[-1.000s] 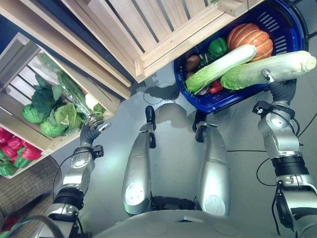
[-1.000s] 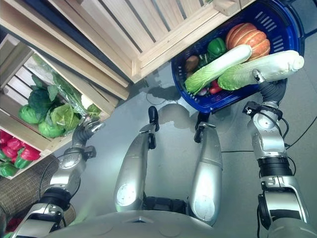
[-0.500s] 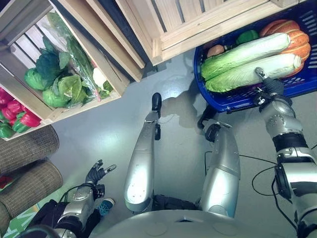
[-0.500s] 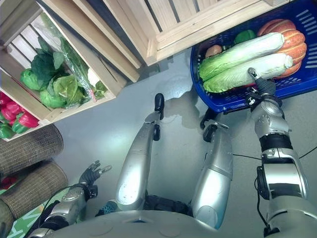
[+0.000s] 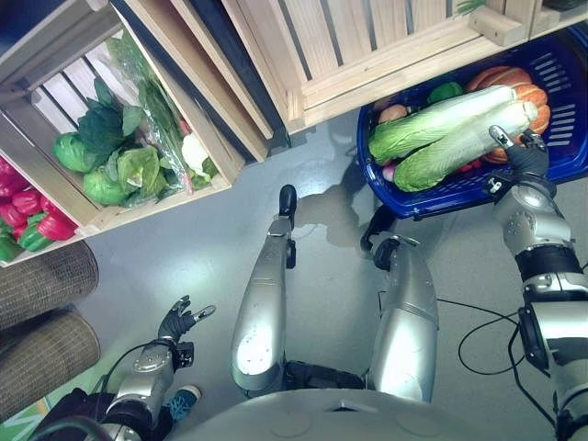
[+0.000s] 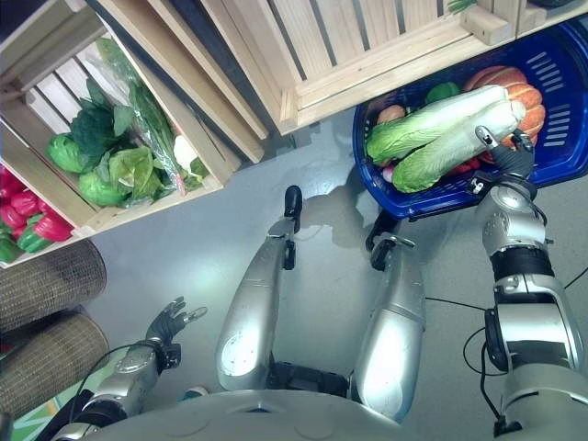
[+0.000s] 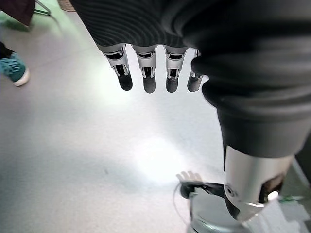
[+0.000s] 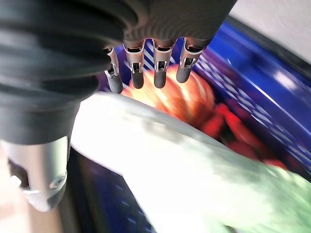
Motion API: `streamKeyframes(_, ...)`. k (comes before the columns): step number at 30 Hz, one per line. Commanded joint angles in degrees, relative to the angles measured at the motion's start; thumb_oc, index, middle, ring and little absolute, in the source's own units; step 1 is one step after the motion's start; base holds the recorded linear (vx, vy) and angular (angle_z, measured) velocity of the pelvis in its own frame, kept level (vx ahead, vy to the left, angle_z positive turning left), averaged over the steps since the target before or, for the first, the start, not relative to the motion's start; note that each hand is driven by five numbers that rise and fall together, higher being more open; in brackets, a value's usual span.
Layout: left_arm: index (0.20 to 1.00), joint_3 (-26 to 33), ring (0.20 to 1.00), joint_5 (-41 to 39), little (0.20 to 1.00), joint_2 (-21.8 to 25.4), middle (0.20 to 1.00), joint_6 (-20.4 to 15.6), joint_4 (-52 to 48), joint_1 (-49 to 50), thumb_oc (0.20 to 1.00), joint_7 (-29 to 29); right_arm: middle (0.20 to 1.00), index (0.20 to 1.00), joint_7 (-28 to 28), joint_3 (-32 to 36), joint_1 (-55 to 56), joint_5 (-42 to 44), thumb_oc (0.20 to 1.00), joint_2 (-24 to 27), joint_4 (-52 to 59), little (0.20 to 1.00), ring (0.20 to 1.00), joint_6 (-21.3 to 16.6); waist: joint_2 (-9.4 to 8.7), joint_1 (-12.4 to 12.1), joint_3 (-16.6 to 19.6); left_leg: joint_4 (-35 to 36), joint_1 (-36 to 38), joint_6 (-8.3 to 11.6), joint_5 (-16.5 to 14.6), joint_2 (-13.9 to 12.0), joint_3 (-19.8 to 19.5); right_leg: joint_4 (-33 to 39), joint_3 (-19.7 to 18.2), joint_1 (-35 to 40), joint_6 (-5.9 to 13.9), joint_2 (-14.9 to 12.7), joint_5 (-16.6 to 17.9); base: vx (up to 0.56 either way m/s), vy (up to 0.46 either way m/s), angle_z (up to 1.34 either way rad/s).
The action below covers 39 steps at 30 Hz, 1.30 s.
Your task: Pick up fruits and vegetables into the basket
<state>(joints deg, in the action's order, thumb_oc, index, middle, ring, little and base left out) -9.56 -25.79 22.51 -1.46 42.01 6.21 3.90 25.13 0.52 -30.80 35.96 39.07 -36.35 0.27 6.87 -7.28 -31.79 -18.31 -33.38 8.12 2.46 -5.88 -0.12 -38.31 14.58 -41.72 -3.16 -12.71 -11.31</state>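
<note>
Release step — right hand (image 5: 524,158) over the blue basket (image 5: 570,138), fingers (image 8: 160,73) straight, letting go; second cabbage (image 5: 464,147) lies inside beside the first. Left hand (image 5: 179,322) open, well above the floor. Next, likely: reach the crate (image 5: 129,197) greens.

1 blue basket (image 5: 560,161), 2 napa cabbages (image 5: 439,122) in it, 1 pumpkin (image 5: 525,87), 1 green pepper (image 5: 444,92), 2 wooden crates (image 5: 83,197), several red peppers (image 5: 28,207), exact count unclear
</note>
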Motion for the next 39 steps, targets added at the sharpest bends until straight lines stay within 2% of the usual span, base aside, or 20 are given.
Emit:
streamKeyframes(1, 1.000, 0.61, 1.000, 0.85, 1.000, -0.39, 1.000, -0.49, 5.28, 2.59, 1.000, 2.14, 1.000, 1.000, 6.87, 1.99, 4.44, -5.10, 1.000, 0.80, 5.25, 1.000, 1.000, -7.23, 0.80, 2.83, 2.00, 2.11, 2.31, -4.95, -2.52, 1.44, 2.57, 2.64, -2.71, 4.76, 4.21, 3.93, -1.55, 0.02, 0.109, -0.09)
streamKeyframes(3, 1.000, 2.45, 1.000, 1.07, 1.000, -1.53, 1.000, -0.84, 7.80, 2.15, 1.000, 2.27, 1.000, 1.000, 9.84, 4.32, 10.13, -8.58, 1.000, -2.05, 11.71, 1.000, 1.000, -9.51, -0.53, 4.20, 2.00, 3.42, 6.09, -4.74, -2.72, 0.76, 3.09, 5.12, -3.14, 9.07, 4.84, 4.05, -1.12, 0.00, 0.128, -0.15)
streamKeyframes(4, 1.000, 3.30, 1.000, 1.20, 1.000, -2.01, 1.000, -1.30, 9.02, 1.81, 1.000, 2.18, 1.000, 1.000, 10.44, 5.62, 12.52, -10.39, 1.000, -3.00, 14.43, 1.000, 1.000, -10.80, -0.83, 4.64, 2.00, 4.38, 6.78, -4.98, -1.21, 0.08, 3.66, 7.12, -2.63, 10.19, 4.56, 4.33, 1.02, -0.04, 0.147, -0.17)
streamKeyframes(7, 1.000, 5.72, 1.000, 2.21, 1.000, -3.45, 1.000, -1.54, 12.84, 1.32, 1.000, 1.99, 1.000, 1.000, 10.30, 8.28, 19.32, -15.36, 1.000, -6.09, 21.65, 1.000, 1.000, -13.58, -2.61, 6.56, 2.00, 5.92, 12.67, -4.54, -1.48, -0.59, 4.04, 10.94, -3.43, 16.97, 5.60, 4.32, 1.83, 0.03, 0.138, -0.27)
streamKeyframes(9, 1.000, 7.28, 1.000, 3.12, 1.000, -4.28, 1.000, -1.97, 15.21, 2.24, 1.000, 1.99, 1.000, 1.000, 9.11, 8.92, 24.23, -18.13, 1.000, -7.75, 25.57, 1.000, 1.000, -13.93, -3.88, 7.61, 4.32, 7.30, 15.58, -4.28, -1.70, -0.80, 4.38, 14.41, -4.09, 20.40, 6.35, 4.20, 2.73, 0.13, 0.120, -0.25)
streamKeyframes(13, 1.000, 10.07, 1.000, 4.77, 1.000, -5.86, 1.000, -2.67, 18.89, 4.55, 1.000, 2.20, 1.000, 1.000, 3.56, 8.47, 31.89, -21.29, 1.000, -9.98, 28.97, 1.000, 1.000, -15.19, -5.91, 8.92, 8.99, 10.40, 20.97, -4.00, -2.30, -1.32, 5.28, 20.58, -4.57, 26.69, 7.63, 3.94, 4.16, 0.14, 0.080, -0.22)
streamKeyframes(15, 1.000, 12.00, 1.000, 6.88, 1.000, -6.84, 1.000, -3.17, 21.29, 5.84, 1.000, 2.54, 1.000, 1.000, -1.75, 7.60, 35.63, -21.60, 1.000, -10.70, 29.34, 1.000, 1.000, -14.44, -6.98, 9.47, 12.28, 12.92, 24.70, -3.87, -2.47, -1.64, 5.98, 24.25, -4.68, 30.79, 8.51, 3.87, 4.98, 0.18, 0.065, -0.14)
streamKeyframes(19, 1.000, 12.70, 1.000, 7.99, 1.000, -7.10, 1.000, -3.84, 23.22, 6.62, 1.000, 3.08, 1.000, 1.000, -8.04, 5.35, 38.87, -23.25, 1.000, -11.72, 27.41, 1.000, 1.000, -12.30, -7.60, 9.89, 15.73, 15.07, 27.32, -3.95, -2.51, -1.96, 6.59, 26.84, -4.62, 33.40, 9.35, 3.75, 6.15, 0.12, 0.041, -0.11)
streamKeyframes(20, 1.000, 12.64, 1.000, 8.23, 1.000, -7.22, 1.000, -4.54, 24.19, 7.05, 1.000, 3.78, 1.000, 1.000, -11.04, 3.94, 40.45, -23.31, 1.000, -11.73, 26.15, 1.000, 1.000, -11.13, -7.84, 9.93, 17.34, 16.17, 28.83, -3.95, -2.49, -2.17, 6.83, 27.91, -4.65, 34.89, 9.72, 3.66, 6.54, 0.14, 0.034, -0.04)
streamKeyframes(21, 1.000, 12.97, 1.000, 7.80, 1.000, -7.06, 1.000, -4.92, 24.10, 7.19, 1.000, 4.46, 1.000, 1.000, -16.36, 2.14, 41.70, -22.90, 1.000, -12.24, 24.47, 1.000, 1.000, -8.86, -8.13, 9.99, 18.84, 17.15, 30.01, -3.95, -2.49, -2.23, 7.18, 28.77, -4.85, 36.00, 10.18, 3.47, 6.92, 0.14, 0.033, -0.02)
streamKeyframes(23, 1.000, 12.86, 1.000, 7.38, 1.000, -6.62, 1.000, -5.27, 23.67, 6.90, 1.000, 4.99, 1.000, 1.000, -19.36, -0.10, 42.46, -22.96, 1.000, -12.68, 21.46, 1.000, 1.000, -7.56, -8.40, 9.86, 20.04, 18.23, 31.13, -3.95, -2.39, -2.35, 7.36, 29.58, -4.84, 37.10, 10.48, 3.22, 7.20, 0.05, 0.029, -0.04)
streamKeyframes(24, 1.000, 12.40, 1.000, 7.46, 1.000, -6.16, 1.000, -6.26, 23.18, 6.27, 1.000, 5.14, 1.000, 1.000, -21.91, -1.95, 42.61, -21.52, 1.000, -13.37, 18.44, 1.000, 1.000, -4.26, -8.57, 9.73, 20.77, 18.86, 31.84, -3.87, -2.33, -2.33, 7.37, 30.29, -4.76, 38.00, 10.76, 3.03, 7.54, 0.02, 0.027, -0.03)
streamKeyframes(26, 1.000, 11.67, 1.000, 7.61, 1.000, -5.67, 1.000, -6.03, 22.18, 5.48, 1.000, 4.86, 1.000, 1.000, -24.45, -3.94, 42.55, -20.91, 1.000, -14.52, 14.07, 1.000, 1.000, -3.26, -8.74, 9.45, 21.44, 19.77, 32.79, -3.82, -2.26, -2.14, 7.31, 31.40, -4.49, 39.19, 10.99, 2.84, 7.96, 0.00, 0.000, 0.00)
streamKeyframes(28, 1.000, 9.70, 1.000, 7.11, 1.000, -5.37, 1.000, -6.17, 20.87, 3.91, 1.000, 2.34, 1.000, 1.000, -25.56, -7.92, 41.72, -24.53, 1.000, -16.22, 6.75, 1.000, 1.000, -2.01, -8.84, 8.78, 22.45, 20.35, 33.75, -3.89, -2.29, -1.87, 7.12, 32.72, -3.91, 40.63, 11.27, 2.42, 8.70, -0.03, 0.041, 0.05)
streamKeyframes(32, 1.000, 5.89, 1.000, 7.94, 1.000, -5.64, 1.000, -7.51, 20.85, 1.18, 1.000, -1.41, 1.000, 1.000, -29.92, -11.56, 37.74, -20.70, 1.000, -20.08, -7.81, 1.000, 1.000, -0.45, -8.79, 7.36, 23.28, 20.79, 35.32, -3.98, -2.42, -1.38, 6.89, 35.27, -2.70, 42.90, 11.68, 1.85, 10.30, -0.02, 0.025, 0.12)
streamKeyframes(33, 1.000, 5.73, 1.000, 7.98, 1.000, -5.68, 1.000, -7.57, 20.93, 1.01, 1.000, -1.64, 1.000, 1.000, -30.06, -11.70, 37.47, -20.55, 1.000, -20.29, -8.47, 1.000, 1.000, -0.34, -8.79, 7.29, 23.25, 20.83, 35.44, -3.99, -2.42, -1.36, 6.91, 35.45, -2.66, 43.06, 11.70, 1.83, 10.42, -0.04, 0.046, 0.04)
streamKeyframes(34, 1.000, 3.50, 1.000, 7.73, 1.000, -6.50, 1.000, -8.24, 21.40, -0.96, 1.000, -4.76, 1.000, 1.000, -33.25, -13.20, 34.64, -20.43, 1.000, -22.64, -17.42, 1.000, 1.000, -1.33, -8.52, 6.54, 23.68, 21.24, 36.35, -3.92, -2.46, -1.29, 7.28, 37.17, -1.69, 44.17, 11.90, 1.62, 11.48, -0.05, 0.056, 0.01)
streamKeyframes(36, 1.000, 2.46, 1.000, 7.56, 1.000, -6.83, 1.000, -8.73, 21.65, -1.83, 1.000, -6.07, 1.000, 1.000, -33.48, -13.72, 33.28, -20.68, 1.000, -23.35, -20.94, 1.000, 1.000, -1.48, -8.30, 6.23, 23.76, 21.55, 36.92, -3.86, -2.44, -1.23, 7.42, 37.85, -1.24, 44.74, 11.91, 1.66, 11.81, -0.04, 0.055, 0.02)
streamKeyframes(38, 1.000, 0.78, 1.000, 7.25, 1.000, -8.03, 1.000, -8.93, 21.87, -3.06, 1.000, -8.98, 1.000, 1.000, -33.78, -13.88, 31.35, -20.24, 1.000, -24.55, -25.88, 1.000, 1.000, 1.11, -7.82, 5.86, 24.04, 21.92, 37.48, -3.82, -2.40, -1.10, 7.79, 38.64, -0.50, 45.32, 11.74, 1.78, 12.20, -0.06, 0.070, 0.04)
streamKeyframes(39, 1.000, 0.21, 1.000, 6.71, 1.000, -8.28, 1.000, -8.60, 22.08, -3.39, 1.000, -10.10, 1.000, 1.000, -34.26, -13.79, 31.03, -20.47, 1.000, -24.86, -27.96, 1.000, 1.000, 0.77, -7.65, 5.80, 24.14, 22.12, 37.76, -3.84, -2.44, -0.99, 7.85, 38.96, -0.31, 45.57, 11.72, 1.87, 12.29, -0.05, 0.074, 0.06)
